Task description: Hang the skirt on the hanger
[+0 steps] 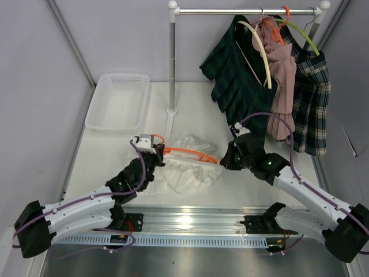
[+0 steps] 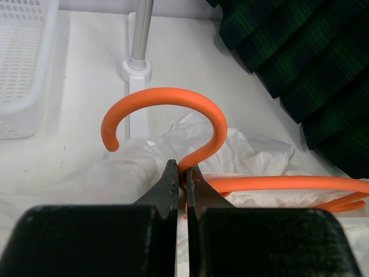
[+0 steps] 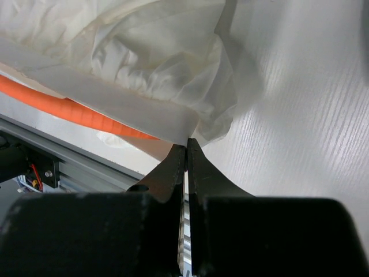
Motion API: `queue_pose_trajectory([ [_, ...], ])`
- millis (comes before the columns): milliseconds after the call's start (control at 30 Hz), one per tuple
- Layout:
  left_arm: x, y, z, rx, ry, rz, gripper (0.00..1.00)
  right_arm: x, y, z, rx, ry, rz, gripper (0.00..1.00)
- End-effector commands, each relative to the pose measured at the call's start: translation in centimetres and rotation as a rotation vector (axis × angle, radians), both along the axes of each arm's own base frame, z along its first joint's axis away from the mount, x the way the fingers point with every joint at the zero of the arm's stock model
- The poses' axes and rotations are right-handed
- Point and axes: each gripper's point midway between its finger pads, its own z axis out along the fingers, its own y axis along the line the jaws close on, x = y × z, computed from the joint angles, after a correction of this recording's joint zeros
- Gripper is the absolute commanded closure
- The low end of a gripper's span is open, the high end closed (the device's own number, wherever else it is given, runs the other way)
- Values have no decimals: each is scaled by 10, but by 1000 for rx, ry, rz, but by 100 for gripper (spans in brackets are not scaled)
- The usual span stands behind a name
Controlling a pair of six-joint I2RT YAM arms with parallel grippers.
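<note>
One white skirt (image 1: 190, 173) lay crumpled on the table (image 1: 98, 151), at the centre, between my two arms. The orange hanger (image 1: 190, 153) rested across its upper side, with the hook (image 2: 167, 93) toward my left arm. In the right wrist view a stretch of the hanger ran beneath a fold of cloth, so the skirt was partly draped over it but not seated on it.

The left gripper (image 2: 184, 179) was clamped on the hanger at the neck, just below the hook. The right gripper (image 3: 185, 151) was pinched on the skirt's edge, at what looked like a hemmed band, on the right side of the heap. I could not tell whether that pinch took one layer or several.

The step in hand, as I judged it, was drawing the skirt's band over the hanger while the left arm steadied the hanger. The next move, I reckoned, called for the right arm to carry the band outward and over the hanger's right end while the left arm kept the hanger level. Cloth this thin could slip from so narrow a pinch.

Beyond these stood a rail (image 1: 242, 10) at the back right, bearing garments (image 1: 242, 75) on their own hangers, and a white basket (image 1: 122, 77) at the back left, well apart.
</note>
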Motion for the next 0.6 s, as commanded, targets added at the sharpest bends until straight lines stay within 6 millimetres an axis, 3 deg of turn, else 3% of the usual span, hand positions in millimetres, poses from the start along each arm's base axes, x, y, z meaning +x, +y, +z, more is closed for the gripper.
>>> queue_pose_trajectory([
  [0,8,25,6,90,-35,139,100,4,-21,5,-97,-12,-41,100],
  [300,4,8,23,121,-62,127,100,8,-11,25,-123,-37,-7,100],
  [567,-4,-23,45,108,-87,58,100,5,29,62,-90,-105,67,100],
])
